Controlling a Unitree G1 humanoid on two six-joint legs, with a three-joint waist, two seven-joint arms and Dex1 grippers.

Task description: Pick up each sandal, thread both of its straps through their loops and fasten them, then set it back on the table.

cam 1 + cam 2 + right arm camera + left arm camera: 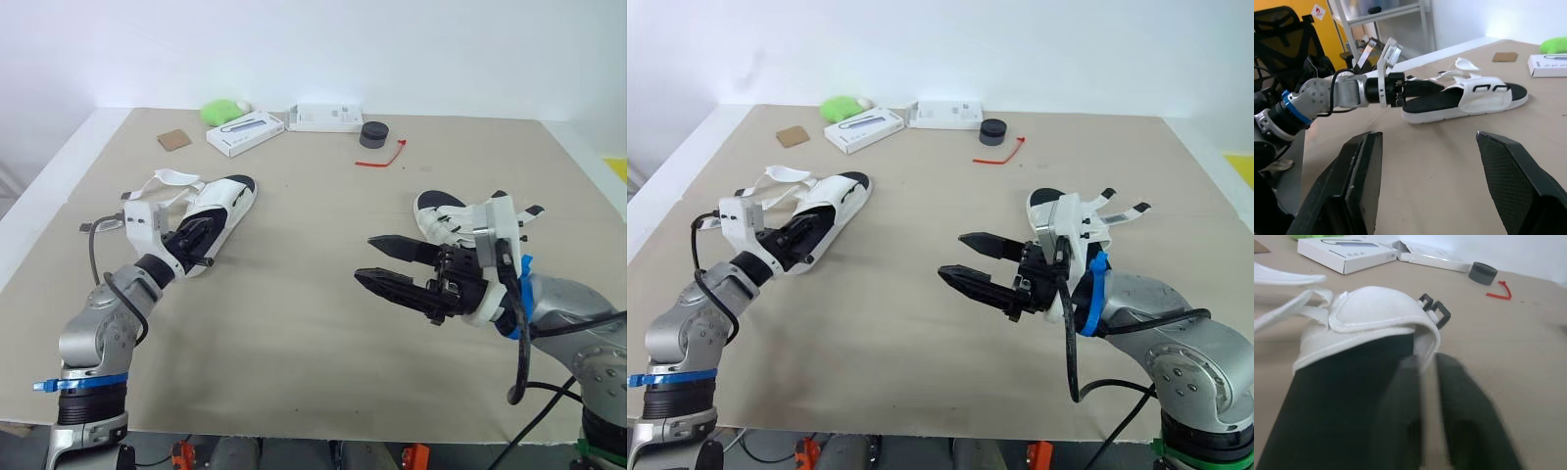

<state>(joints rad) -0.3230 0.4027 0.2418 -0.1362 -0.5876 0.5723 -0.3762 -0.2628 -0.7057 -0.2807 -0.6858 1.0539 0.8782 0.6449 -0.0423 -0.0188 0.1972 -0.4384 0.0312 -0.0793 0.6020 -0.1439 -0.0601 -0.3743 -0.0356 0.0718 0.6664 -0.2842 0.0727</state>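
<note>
A white sandal with a black footbed (221, 204) lies on the left of the tan table (294, 333), its straps (167, 181) loose and unthreaded. My left gripper (199, 239) reaches into its heel end. In the left wrist view the fingers (1469, 416) stand close together with the edge of the white upper (1371, 313) beyond them, beside two black loops (1435, 313). The second sandal (439, 213) lies on the right, with its strap ends (529, 210) spread out. My right gripper (364, 258) hovers open in front of it, holding nothing.
At the table's back stand two white boxes (245, 132) (328, 117), a green object (223, 111), a brown card (173, 139), a black round item (372, 134) and a red tie (387, 157). Bare tabletop lies between the arms.
</note>
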